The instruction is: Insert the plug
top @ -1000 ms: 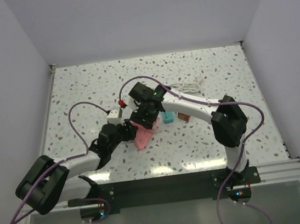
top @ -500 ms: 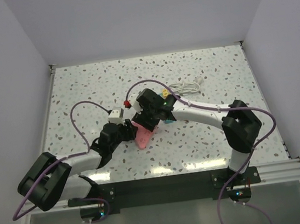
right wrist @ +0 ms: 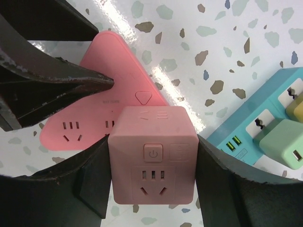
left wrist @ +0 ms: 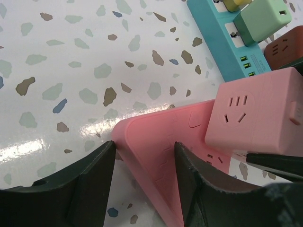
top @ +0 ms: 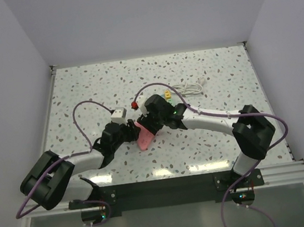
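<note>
— Two arms are meeting over the speckled table (top: 81,89), and we are taking the pink power strip (left wrist: 161,156) as our landmark. What are we seeing there?

— We are seeing the strip lying flat on the table near its middle, with the left gripper (left wrist: 144,163) closing its dark fingers (left wrist: 90,179) on either side of the strip's tip, touching it.

— And the right gripper (right wrist: 151,189)?

— We are watching it hold the pink cube plug (right wrist: 152,161) between its two fingers, pressed on the cube's left and right faces, directly above the strip's socket face. Whether the cube is seated in the strip, we cannot tell.

— What else are we noticing?

— Just behind the strip, a teal power strip (left wrist: 227,45) is lying with a green adapter (left wrist: 262,19) sitting on it. Farther beyond, a white cable (top: 190,87) is resting coiled.
</note>
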Robot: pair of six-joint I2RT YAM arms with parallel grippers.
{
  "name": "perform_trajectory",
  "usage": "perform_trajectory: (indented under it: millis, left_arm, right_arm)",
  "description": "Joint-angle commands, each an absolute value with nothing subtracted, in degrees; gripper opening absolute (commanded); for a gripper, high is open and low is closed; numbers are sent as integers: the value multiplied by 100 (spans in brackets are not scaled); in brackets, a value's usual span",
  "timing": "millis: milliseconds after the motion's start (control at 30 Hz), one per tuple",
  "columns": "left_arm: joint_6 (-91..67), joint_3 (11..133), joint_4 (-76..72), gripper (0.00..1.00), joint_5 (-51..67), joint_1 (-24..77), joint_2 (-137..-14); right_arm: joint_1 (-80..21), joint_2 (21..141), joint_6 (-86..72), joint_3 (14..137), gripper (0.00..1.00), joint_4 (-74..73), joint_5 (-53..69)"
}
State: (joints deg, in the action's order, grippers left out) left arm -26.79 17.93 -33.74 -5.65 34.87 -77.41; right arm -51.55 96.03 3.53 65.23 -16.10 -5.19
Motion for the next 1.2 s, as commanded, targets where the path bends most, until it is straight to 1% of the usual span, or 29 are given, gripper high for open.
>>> perform_trajectory:
  millis: [0, 133, 400, 500, 767, 900, 1033, 1167]
  left_arm:
    - [-2461, 1872, -3129, 57, -422, 3428, -7866]
    - [-2443, 1863, -3120, 56, -404, 3375, -7910]
    - [-2478, 1881, -3103, 56, -281, 3094, -8077]
    - [-2496, 1881, -3138, 55, -211, 2980, -8138]
    - [-2496, 1916, -3164, 54, -114, 2839, -8244]
    - [-2479, 1925, -3182, 54, -70, 2795, -8279]
    - [-2479, 1916, -3208, 53, -35, 2786, -8288]
    - [-2470, 1925, -3191, 52, -53, 2786, -8314]
  right_arm:
    - [-5168, 10160, 193, 6170, 0, -2022, -545]
    - [-5168, 10318, 88, 6004, 0, -1907, -536]
    - [-5177, 9959, -588, 5274, 0, -1416, -624]
    - [-5229, 9774, -948, 4862, 0, -1205, -756]
    - [-5449, 9607, -1353, 4290, 0, -510, -1283]
    - [-5458, 9641, -1494, 4000, 0, -168, -1353]
    - [-5449, 9957, -1538, 3911, 0, -27, -1389]
    - [-5449, 10063, -1678, 3727, 0, 439, -1415]
